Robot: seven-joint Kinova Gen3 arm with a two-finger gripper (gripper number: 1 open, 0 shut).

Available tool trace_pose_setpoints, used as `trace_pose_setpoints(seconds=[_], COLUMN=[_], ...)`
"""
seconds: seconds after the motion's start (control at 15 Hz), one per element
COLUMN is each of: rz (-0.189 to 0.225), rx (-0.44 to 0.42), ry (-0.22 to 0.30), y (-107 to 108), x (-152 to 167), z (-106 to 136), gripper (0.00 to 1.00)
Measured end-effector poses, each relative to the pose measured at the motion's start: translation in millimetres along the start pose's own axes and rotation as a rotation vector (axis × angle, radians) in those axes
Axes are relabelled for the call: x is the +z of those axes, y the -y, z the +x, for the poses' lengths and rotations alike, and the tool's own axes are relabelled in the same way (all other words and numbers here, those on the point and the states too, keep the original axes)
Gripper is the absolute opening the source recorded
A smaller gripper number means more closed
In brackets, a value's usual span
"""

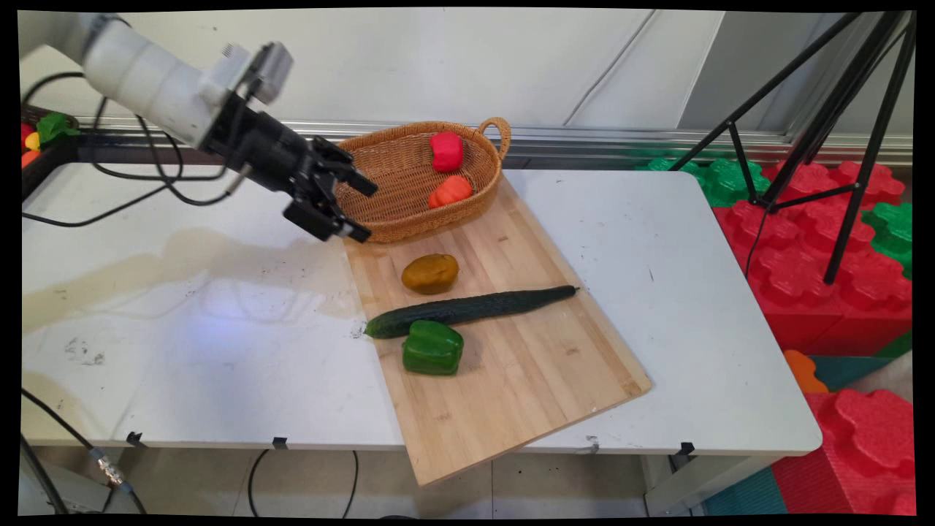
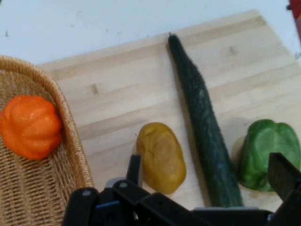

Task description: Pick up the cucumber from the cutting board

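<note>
So the gripper (image 1: 354,208) is hanging in the air with its two black fingers spread apart and nothing between them, right by the left end of the wicker basket (image 1: 387,208). One finger sits over the basket's rim, the other just in front of its outer wall.

No readable writing on anything, as far as I can see.

The basket sits on the far end of a wooden cutting board (image 1: 511,365), which lies at a slant across the middle of the tabletop (image 1: 182,329) and sticks out past its near edge. Inside the basket are a red pepper (image 1: 446,151) towards the far side by the handle and an orange pumpkin (image 1: 450,191) nearer the front wall.

On the bare board just in front of the basket there's a brownish-yellow potato (image 1: 430,273). Next out is a long dark cucumber (image 1: 467,310) lying across the board, its left tip right at the board's left edge. A green pepper (image 1: 432,348) sits against the cucumber's near side.

Off the right edge of the tabletop are big red and green foam blocks (image 1: 818,248) and a black tripod (image 1: 840,131).
</note>
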Motion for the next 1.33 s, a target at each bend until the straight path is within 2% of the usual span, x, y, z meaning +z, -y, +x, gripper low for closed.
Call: trace_pose_setpoints(seconds=[0.4,0.73,1.0,1.33], rz=[-0.01,-0.012,-0.007,-0.005], rx=[-0.017,-0.024,0.001,0.016], ry=[-0.047,-0.057,-0.052,-0.03], y=[-9,-13,-16,-23], x=[-47,-60,-46,1], z=[5,9,22,48], gripper=[1.0,1.0,1.0,1.0])
